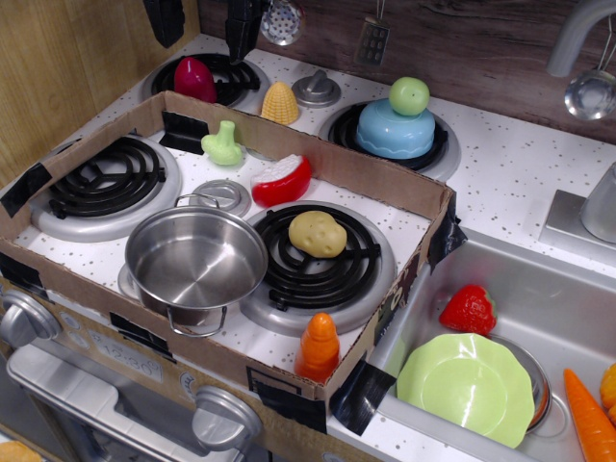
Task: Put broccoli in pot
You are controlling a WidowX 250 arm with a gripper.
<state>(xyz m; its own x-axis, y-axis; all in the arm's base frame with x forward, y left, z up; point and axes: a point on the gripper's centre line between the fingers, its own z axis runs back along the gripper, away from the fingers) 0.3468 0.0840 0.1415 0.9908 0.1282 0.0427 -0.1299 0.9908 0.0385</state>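
The broccoli (223,144), a small pale green lumpy toy on a short stem, lies inside the cardboard frame by its back wall, between the two burners. The steel pot (195,258), shiny and empty with wire loop handles, stands at the front of the stove, left of the front right burner. My gripper (204,34) hangs at the top edge, above the back left burner and behind the broccoli. Its two black fingers (243,29) stand well apart and hold nothing. Most of it is cut off by the frame.
A low cardboard wall (366,171) rings the front burners. Inside lie a red-and-white wedge (281,180) and a yellow potato (318,234). An orange bottle (319,346) stands at the front wall. Behind are a red toy (195,79), corn (280,103) and a blue domed pot (397,133) under a green ball (409,95). The sink holds a strawberry (469,310) and a green plate (467,385).
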